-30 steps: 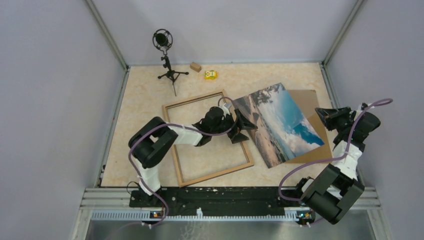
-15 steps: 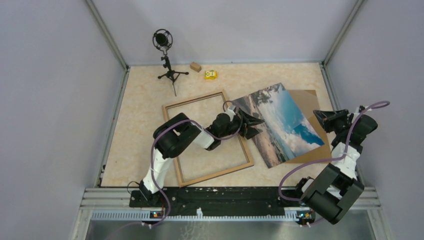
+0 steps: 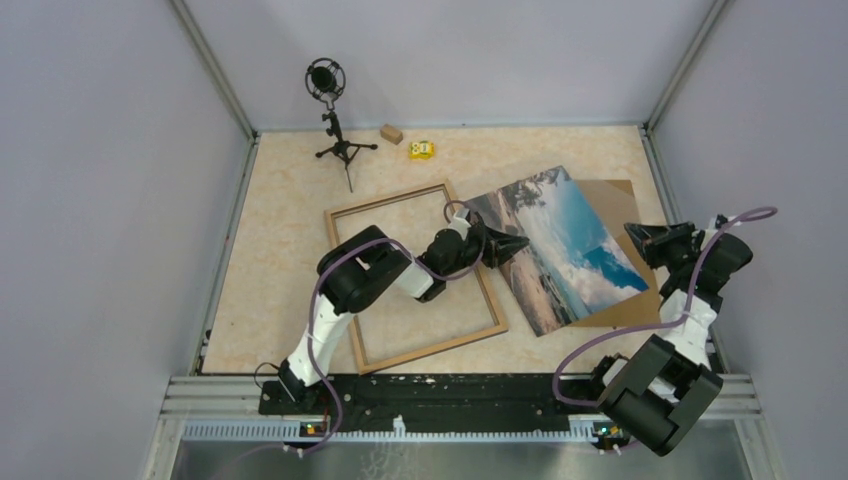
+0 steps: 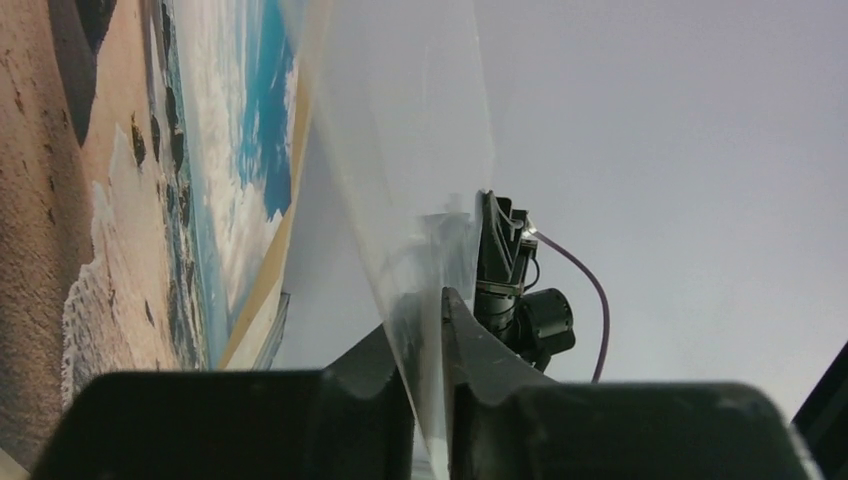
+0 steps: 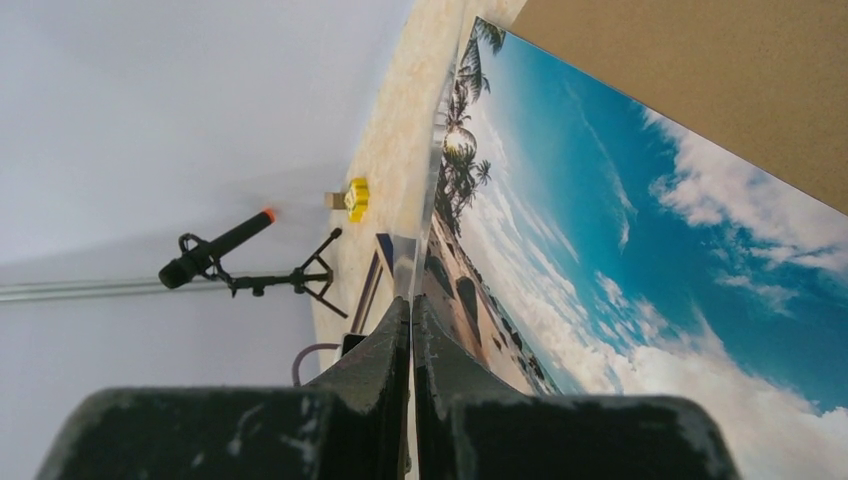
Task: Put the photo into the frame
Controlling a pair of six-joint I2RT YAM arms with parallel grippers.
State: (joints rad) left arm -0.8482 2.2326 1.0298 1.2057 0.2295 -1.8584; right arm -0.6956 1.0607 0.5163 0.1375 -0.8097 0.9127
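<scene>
Across the beige tabletop [image 3: 290,220], you have the frame [image 3: 430,348] lying flat at centre-left, light wood face up, bare tabletop showing through its opening. Just to its right lies the photo [image 3: 565,250], picture side up and skewed. Its left edge runs close beside the frame's right rim, and no part of it is inside the opening. Its right half covers most of a plain brown backing board [image 3: 625,200], which shows beyond the near and right edges. Your left arm reaches across the frame, and the left gripper [image 3: 520,244] sits at the photo's left edge. The left wrist view shows those jaws drawn in on a thin clear sheet [image 4: 420,150] that stands up between them, with the beach print just to its left. The right gripper [image 3: 632,230] points at the photo's right edge with its jaws pressed together. A clear sliver shows at their tips, but you cannot tell whether they pinch it. By the far edge are a black microphone on a tripod [image 3: 330,95], a small wooden block [image 3: 391,133] and a smaller yellow object [image 3: 421,150], all well apart from the frame.
</scene>
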